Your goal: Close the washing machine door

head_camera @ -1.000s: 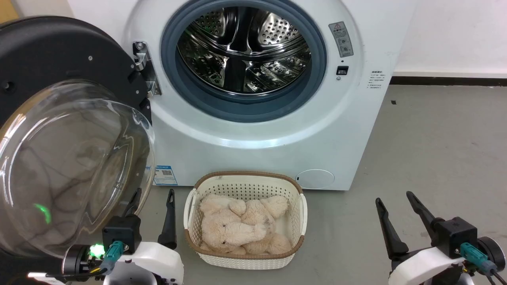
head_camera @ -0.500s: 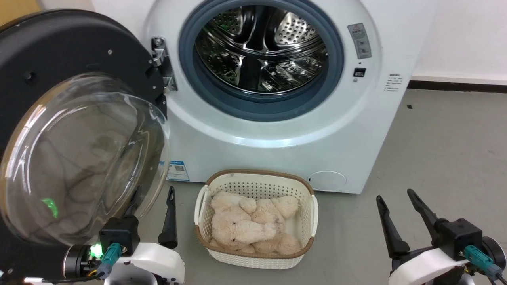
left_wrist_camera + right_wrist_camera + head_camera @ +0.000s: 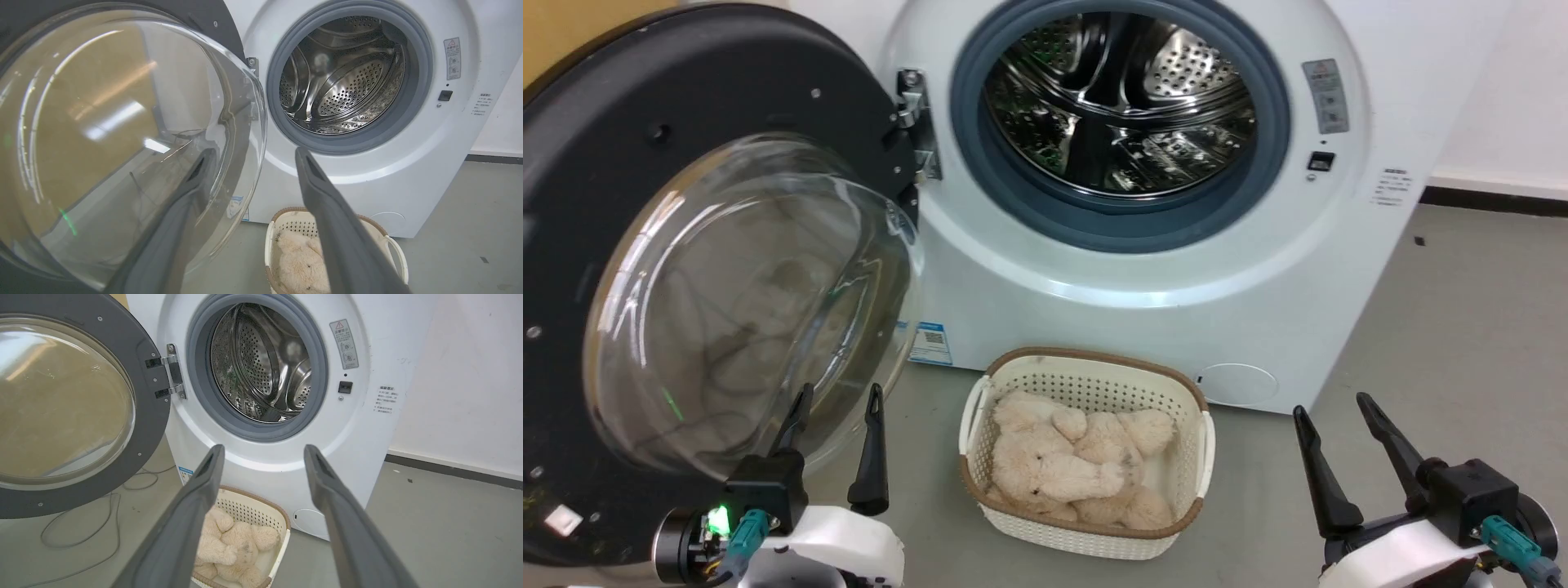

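Nearest, left gripper (image 3: 840, 394) & right gripper (image 3: 1331, 406) are held wide open, empty, the left's tips just before the glass bowl (image 3: 743, 302). The washing machine door (image 3: 727, 98), swung fully open at left on its hinge (image 3: 915, 122), is judged heavy, stiff, glass slick & breakable: best pushed at the black rim opposite the hinge, not gripped. Beyond, a basket (image 3: 1086, 363) of plush is set on the floor by the washing machine (image 3: 1143, 278) front, poss. under the door's swing.

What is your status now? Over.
Grippers: left gripper open, right gripper open, both empty. Task: washing machine door wide open. In the way: basket on floor before washing machine, perhaps under door's swing.
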Robot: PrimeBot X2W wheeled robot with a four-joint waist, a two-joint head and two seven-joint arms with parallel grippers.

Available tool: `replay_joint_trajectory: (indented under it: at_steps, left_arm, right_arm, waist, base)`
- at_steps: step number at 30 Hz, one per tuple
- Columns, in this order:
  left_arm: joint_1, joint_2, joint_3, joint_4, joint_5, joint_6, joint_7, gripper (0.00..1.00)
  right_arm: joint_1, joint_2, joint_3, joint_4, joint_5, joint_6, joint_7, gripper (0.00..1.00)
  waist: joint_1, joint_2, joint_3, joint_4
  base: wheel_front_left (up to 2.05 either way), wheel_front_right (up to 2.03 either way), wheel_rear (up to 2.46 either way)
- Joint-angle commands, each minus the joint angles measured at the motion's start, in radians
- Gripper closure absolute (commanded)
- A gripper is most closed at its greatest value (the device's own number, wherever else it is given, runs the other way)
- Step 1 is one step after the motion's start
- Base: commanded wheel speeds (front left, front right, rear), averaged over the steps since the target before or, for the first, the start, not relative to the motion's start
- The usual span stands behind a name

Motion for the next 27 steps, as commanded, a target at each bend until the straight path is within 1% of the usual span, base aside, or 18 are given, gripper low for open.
replay_joint_trajectory:
  at_steps: [1,16,27]
  left_arm:
    - [0.017,0.0,-0.003,-0.006,-0.009,0.006,-0.011,0.0]
    - [0.028,0.0,-0.009,-0.013,-0.028,0.012,-0.043,0.0]
    - [0.042,0.0,-0.001,-0.035,-0.045,0.025,-0.066,0.0]
  right_arm:
    - [0.012,0.002,0.004,-0.006,0.009,0.0,-0.011,0.0]
    - [0.024,0.002,0.015,-0.008,0.036,0.0,-0.043,0.0]
    - [0.011,-0.002,0.043,0.001,0.057,0.0,-0.066,0.0]
  waist:
    - [0.0,0.0,0.0,0.013]
    - [0.0,0.0,-0.006,0.106]
    - [0.0,0.0,0.003,0.159]
  base:
    - [0.0,0.0,0.0]
    - [0.0,0.0,0.0]
    - [0.0,0.0,0.0]
